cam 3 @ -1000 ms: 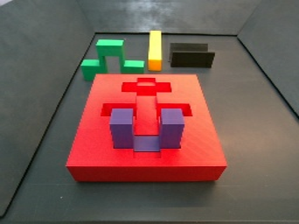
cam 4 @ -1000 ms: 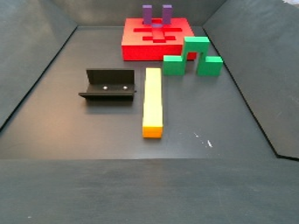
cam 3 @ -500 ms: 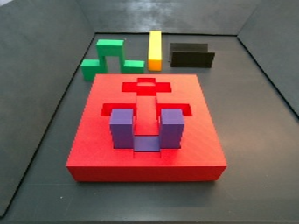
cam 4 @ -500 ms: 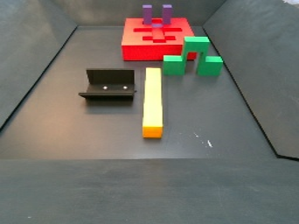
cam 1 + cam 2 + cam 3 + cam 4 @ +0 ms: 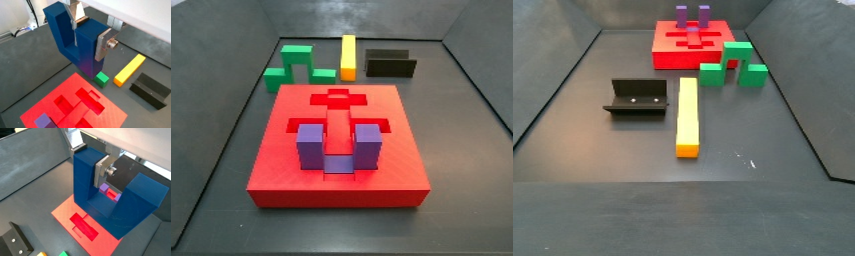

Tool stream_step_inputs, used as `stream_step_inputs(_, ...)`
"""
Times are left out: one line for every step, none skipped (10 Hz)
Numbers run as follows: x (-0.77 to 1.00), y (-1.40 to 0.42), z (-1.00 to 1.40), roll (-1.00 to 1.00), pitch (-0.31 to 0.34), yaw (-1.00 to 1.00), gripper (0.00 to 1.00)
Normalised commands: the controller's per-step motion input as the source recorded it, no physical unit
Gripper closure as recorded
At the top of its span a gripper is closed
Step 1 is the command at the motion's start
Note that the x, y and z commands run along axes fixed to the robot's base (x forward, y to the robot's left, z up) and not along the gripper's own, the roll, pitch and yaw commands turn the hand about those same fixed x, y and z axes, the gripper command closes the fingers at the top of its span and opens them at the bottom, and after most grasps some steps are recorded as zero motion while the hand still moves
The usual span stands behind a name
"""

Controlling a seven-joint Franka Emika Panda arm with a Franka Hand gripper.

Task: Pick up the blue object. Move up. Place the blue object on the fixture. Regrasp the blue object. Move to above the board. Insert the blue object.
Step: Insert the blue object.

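One blue object (image 5: pixel 73 42), claw (image 5: pixel 90 40) gripping, above one board (image 5: pixel 73 107)

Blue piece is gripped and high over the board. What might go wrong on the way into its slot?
The gripper clamps only one prong of the blue object, so it may tilt on contact. The purple block already stands in the board; the descent could clip it. Neither side view shows the gripper, so alignment rests on wrist views.

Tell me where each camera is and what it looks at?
Wrist view: rides above the hand, looking down past the held blue object at the board.
Wrist view: same spot, other side; both fingers show on a prong.
Side view: at the board's near end; no robot.
Side view: at the yellow bar's end, board far; no robot.
All four show the board.
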Motion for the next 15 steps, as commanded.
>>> stream_step_inputs(0.00,0.43,-0.29,-0.29,-0.331,0.00,1.00)
stream_step_inputs(0.00,0.26,-0.36,-0.18,-0.373,0.00,1.00)
stream_step_inputs(0.00,0.14,-0.40,-0.13,-0.380,-0.02,1.00)
stream_step_inputs(0.02,0.00,-0.46,-0.08,-0.380,-0.01,1.00)
stream_step_inputs(0.07,0.00,-0.53,-0.04,-0.350,-0.02,1.00)
stream_step_inputs(0.23,0.00,-0.65,-0.09,-0.267,0.00,1.00)
stream_step_inputs(0.29,0.04,-0.63,-0.16,-0.186,-0.02,1.00)
stream_step_inputs(0.24,0.00,-0.55,-0.05,-0.170,0.00,1.00)
stream_step_inputs(0.24,-0.01,-0.38,0.00,-0.033,0.00,1.00)
stream_step_inputs(0.37,-0.01,-0.30,0.00,0.056,0.00,1.00)
stream_step_inputs(0.27,-0.05,-0.31,0.00,0.029,0.00,1.00)
stream_step_inputs(0.23,-0.05,-0.35,0.00,0.000,0.00,1.00)
stream_step_inputs(0.25,-0.07,-0.39,0.00,0.000,0.00,1.00)
stream_step_inputs(0.25,-0.05,-0.39,0.00,0.026,0.00,1.00)
stream_step_inputs(0.23,-0.05,-0.36,0.00,0.049,0.00,1.00)
